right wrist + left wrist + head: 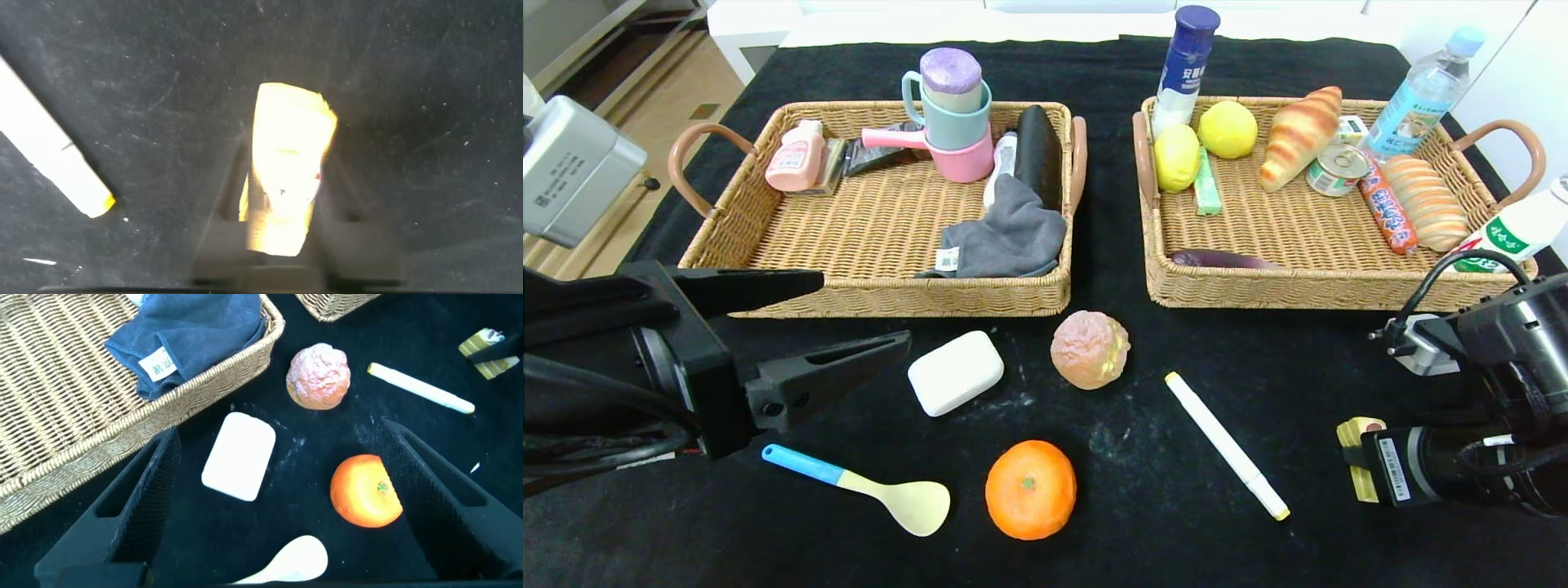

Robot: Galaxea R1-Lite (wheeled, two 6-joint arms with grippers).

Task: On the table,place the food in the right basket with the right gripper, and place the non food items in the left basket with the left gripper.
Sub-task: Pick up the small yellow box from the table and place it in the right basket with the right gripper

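The right gripper (1357, 457) sits low over the worktop (1143, 523) near its right front edge, its fingers clamped on a small yellow packet (288, 163); in the right wrist view the packet stands between the two fingers, pinched on both sides. Just beside it lies a white marker (1227, 445) with a yellow tip, pointing diagonally toward the packet.

The left gripper (866, 314) hangs over the left front of the worktop with its fingers wide apart and nothing between them. In the left wrist view the fingers frame a white soap bar (239, 456) and an orange (366, 491), both lying below on the cloth.

Still loose on the worktop are the soap bar, a pinkish puff pastry (1089, 349) near the middle, the orange in front of it, a spoon (874, 488) with a blue handle at the left front, and the marker.

The left basket (866, 237) holds stacked mugs (952, 114), a pink bottle (796, 157), a black case (1039, 151) and a grey cloth (1009, 237). The right basket (1290, 245) holds two lemons (1205, 143), a croissant (1300, 135), a can (1337, 169), a sausage (1388, 208), a bread roll (1429, 200) and several bottles (1186, 69).
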